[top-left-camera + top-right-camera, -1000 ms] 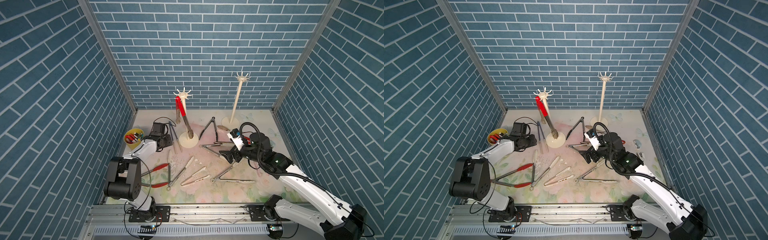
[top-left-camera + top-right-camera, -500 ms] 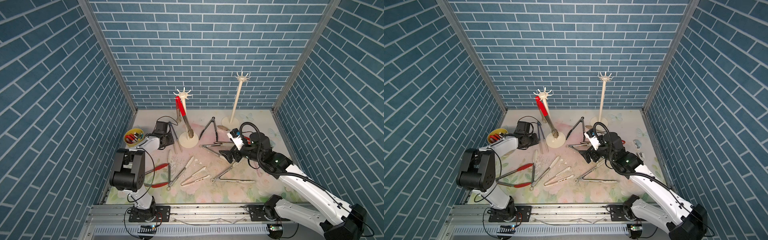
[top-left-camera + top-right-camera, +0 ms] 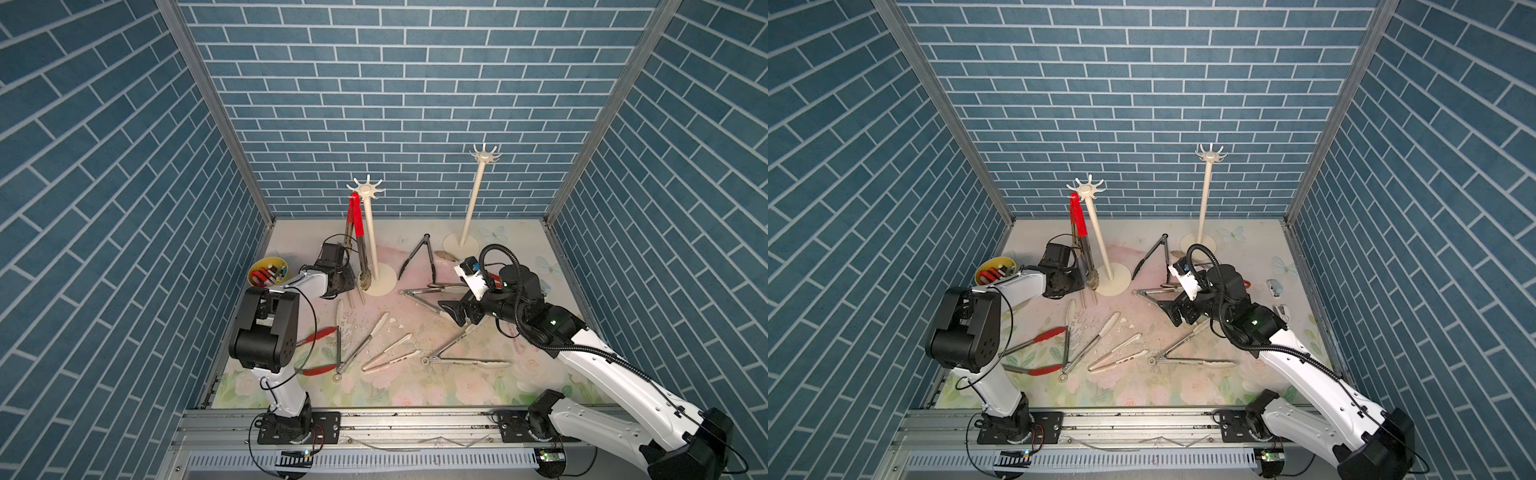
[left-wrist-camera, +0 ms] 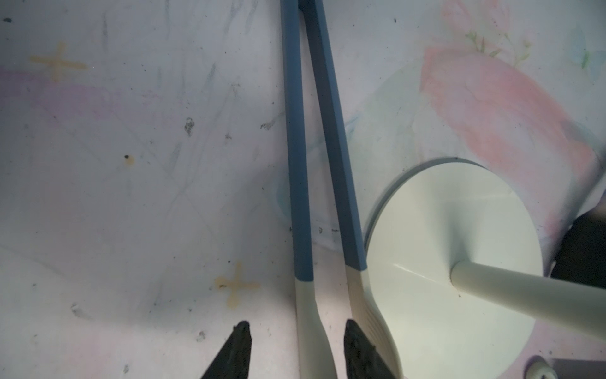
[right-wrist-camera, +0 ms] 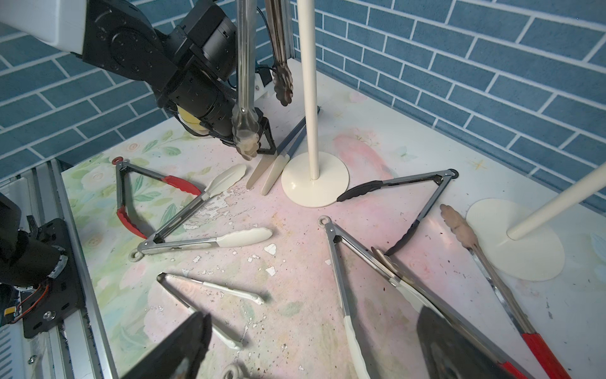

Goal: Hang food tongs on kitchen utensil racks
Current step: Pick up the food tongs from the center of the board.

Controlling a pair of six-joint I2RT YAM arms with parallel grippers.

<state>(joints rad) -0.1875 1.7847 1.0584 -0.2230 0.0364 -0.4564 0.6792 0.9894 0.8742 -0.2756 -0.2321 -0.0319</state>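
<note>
Two cream kitchen utensil racks stand at the back in both top views, the near rack and the far rack. Red-handled food tongs hang from a hook of the near rack. Slim blue tongs lie beside the near rack's base. My left gripper stands low over them, open, one cream tip between its fingers and the other tip outside. My right gripper is wide open above steel cream-tipped tongs.
Black-tipped tongs, red-tipped tongs, cream-tipped steel tongs, slim cream tongs and more steel tongs lie scattered on the floral mat. A yellow cup of markers sits at the left wall.
My left arm's elbow has swung to the right and its wrist has shifted a little toward the near rack's base. The right arm has not moved.
</note>
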